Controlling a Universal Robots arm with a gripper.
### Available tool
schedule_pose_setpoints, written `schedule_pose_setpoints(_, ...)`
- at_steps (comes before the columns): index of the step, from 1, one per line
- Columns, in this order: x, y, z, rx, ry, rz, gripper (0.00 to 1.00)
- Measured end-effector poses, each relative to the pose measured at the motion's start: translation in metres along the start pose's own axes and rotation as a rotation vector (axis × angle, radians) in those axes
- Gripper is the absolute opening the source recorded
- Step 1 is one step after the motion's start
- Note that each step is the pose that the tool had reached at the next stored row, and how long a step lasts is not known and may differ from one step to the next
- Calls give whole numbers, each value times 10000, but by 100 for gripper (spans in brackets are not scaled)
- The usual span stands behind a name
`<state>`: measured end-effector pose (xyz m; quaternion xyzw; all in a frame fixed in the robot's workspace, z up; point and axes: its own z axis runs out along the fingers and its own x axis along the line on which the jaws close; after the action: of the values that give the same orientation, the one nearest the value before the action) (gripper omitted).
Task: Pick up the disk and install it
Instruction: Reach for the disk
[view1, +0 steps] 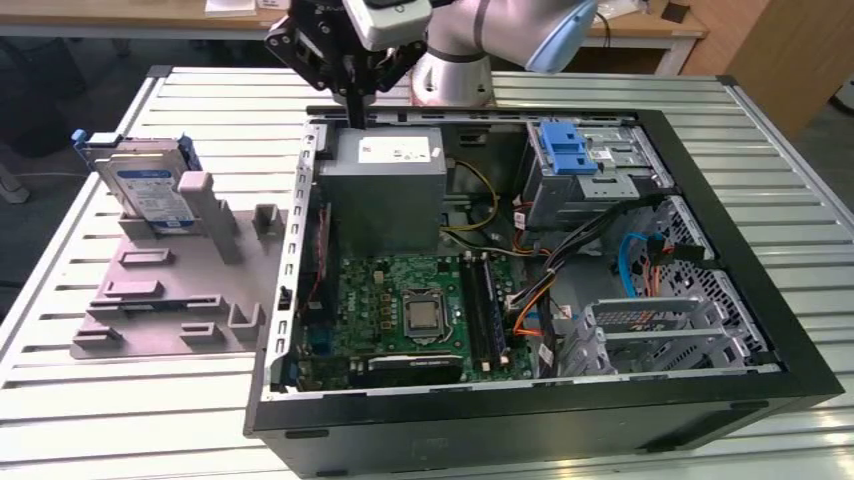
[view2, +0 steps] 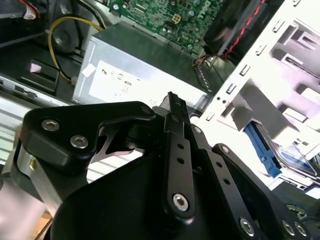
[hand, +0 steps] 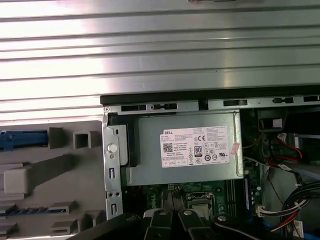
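The disk (view1: 144, 188) is a silver drive with a white-and-blue label and blue rails. It stands on edge at the far end of a grey fixture (view1: 174, 285), at the exterior view's left. Its blue rail shows in the second wrist view (view2: 262, 150) and the first wrist view (hand: 22, 140). My gripper (view1: 358, 108) hangs over the back left corner of the open computer case (view1: 534, 420), above the grey power-supply box (view1: 387, 180), well apart from the disk. Its black fingers (view2: 173, 107) look pressed together with nothing between them.
Inside the case lie the motherboard (view1: 414, 310), loose cables (view1: 627, 260), a drive bay with a blue latch (view1: 571, 150) and a metal drive cage (view1: 667, 330). Everything sits on a slatted metal table (view1: 134, 400). A wooden desk (view1: 641, 25) stands behind.
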<state>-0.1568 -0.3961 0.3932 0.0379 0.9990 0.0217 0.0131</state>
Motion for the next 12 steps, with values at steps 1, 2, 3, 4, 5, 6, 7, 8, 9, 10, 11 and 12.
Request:
schedule_pose_setpoints(1, 22, 0, -1, 1, 0, 0, 11)
schedule_pose_setpoints(2, 42, -1, 0, -1, -1, 0, 11)
schedule_pose_setpoints(3, 62, -2, 0, 0, -1, 1, 11)
schedule_pose_setpoints(4, 81, -2, -1, 0, 0, 2, 11)
schedule_pose_setpoints(5, 98, -3, 0, 0, -1, 1, 11)
schedule_pose_setpoints(6, 115, -3, -1, 0, 0, 1, 11)
schedule_pose_setpoints(7, 134, -4, -1, 0, 0, 0, 11)
schedule_pose_setpoints(8, 152, -5, 0, 0, 0, 0, 11)
schedule_pose_setpoints(9, 172, -5, -1, 0, 0, 0, 11)
schedule_pose_setpoints(10, 189, -6, -1, -1, 0, 0, 11)
schedule_pose_setpoints(11, 206, -7, -1, 0, 0, -1, 11)
schedule_pose_setpoints(12, 223, -8, -1, 0, 0, 1, 11)
